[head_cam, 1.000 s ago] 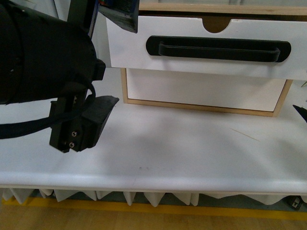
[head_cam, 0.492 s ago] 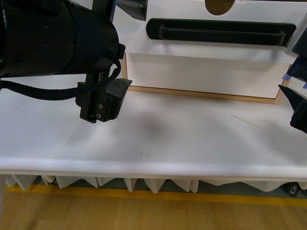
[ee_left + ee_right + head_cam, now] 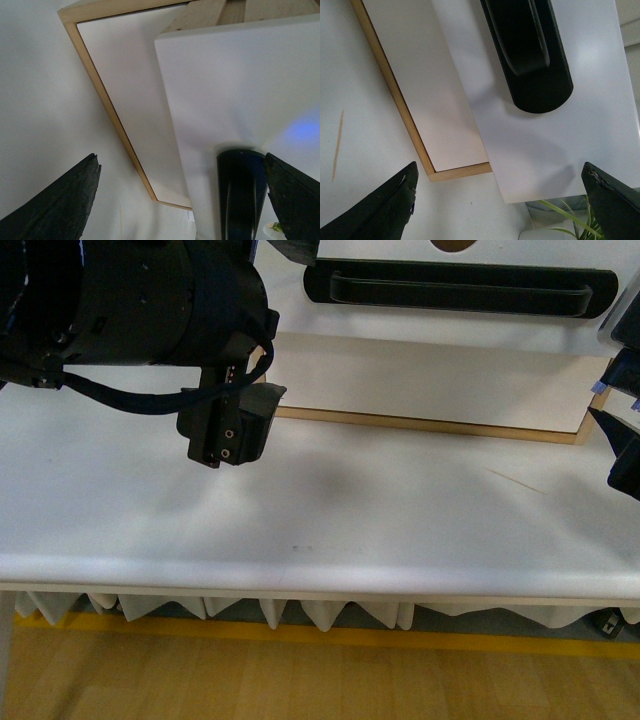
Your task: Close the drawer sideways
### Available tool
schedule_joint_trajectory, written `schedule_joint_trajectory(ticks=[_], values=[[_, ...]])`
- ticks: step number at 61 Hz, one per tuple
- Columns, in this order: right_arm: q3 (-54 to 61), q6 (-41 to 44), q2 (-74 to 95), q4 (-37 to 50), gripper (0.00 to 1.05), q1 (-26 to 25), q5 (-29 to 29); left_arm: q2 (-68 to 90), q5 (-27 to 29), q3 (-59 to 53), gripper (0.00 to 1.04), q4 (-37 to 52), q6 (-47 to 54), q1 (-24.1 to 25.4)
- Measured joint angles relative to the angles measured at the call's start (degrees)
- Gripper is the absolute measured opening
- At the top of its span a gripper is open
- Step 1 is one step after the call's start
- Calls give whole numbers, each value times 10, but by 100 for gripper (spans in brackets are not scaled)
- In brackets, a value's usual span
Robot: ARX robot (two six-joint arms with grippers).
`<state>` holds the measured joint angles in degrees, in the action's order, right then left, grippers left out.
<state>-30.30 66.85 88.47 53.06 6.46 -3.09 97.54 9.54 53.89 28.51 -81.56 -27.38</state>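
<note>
Front view shows the wide white drawer front (image 3: 450, 328) at the top of the picture, standing out well forward of the plain white drawer front (image 3: 430, 385) below it in the light-wood cabinet frame (image 3: 430, 426), so it reads as open. Its long black bar handle (image 3: 460, 290) runs across most of its width. The left gripper (image 3: 180, 160) hangs near the drawer's left end with its jaws wide apart and nothing between them. The right gripper (image 3: 500, 167) sits near the rounded right end of the handle, likewise spread and empty. The drawer looks like a stiff painted board on a pale wooden box (image 3: 225, 10), probably light and free-running, and not fragile. The smooth face may let a finger skid, so a flat push with the side of a finger against the face or against the handle seems better than any clamping. Pressing near one end alone could rack it in its runners. The white tabletop (image 3: 350, 510) in front is smooth and level, bearing only a thin tan mark (image 3: 512, 481). A pleated white skirt (image 3: 300, 615) hangs under its edge, above a yellow stripe (image 3: 300, 636) on a wood-toned floor (image 3: 300, 685). Green leaves (image 3: 565, 220) show past the drawer's right end.
</note>
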Motion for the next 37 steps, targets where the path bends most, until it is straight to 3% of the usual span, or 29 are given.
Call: schedule_joint_trajectory(ticks=[37], values=[[-59, -3, 54, 0, 96, -12, -5, 40, -8, 65, 99, -23, 5, 3]])
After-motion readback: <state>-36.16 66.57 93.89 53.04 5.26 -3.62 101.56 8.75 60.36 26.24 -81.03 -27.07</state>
